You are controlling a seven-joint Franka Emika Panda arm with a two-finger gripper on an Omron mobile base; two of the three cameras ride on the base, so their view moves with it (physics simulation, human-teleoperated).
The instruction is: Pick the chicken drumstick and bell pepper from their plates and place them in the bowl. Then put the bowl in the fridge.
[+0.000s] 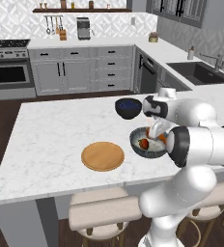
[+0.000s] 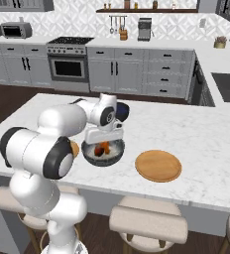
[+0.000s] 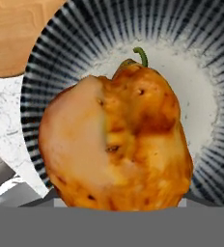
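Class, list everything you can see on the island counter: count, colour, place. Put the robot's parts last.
bowl: one, grey speckled, on the counter
blue bowl: one, dark blue, behind the grey bowl
plates: two, tan, one on each side of the grey bowl
bell pepper: one, red-orange, in the grey bowl
chicken drumstick: one, orange-brown, over the grey bowl
counter: one, white marble
arm: one, white
gripper: one, over the grey bowl

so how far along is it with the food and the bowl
Done: the bell pepper lies in the bowl, and one plate is bare. In hand: the tool holds the chicken drumstick over the bowl. Left: drop it in, then carry the bowl to the fridge.
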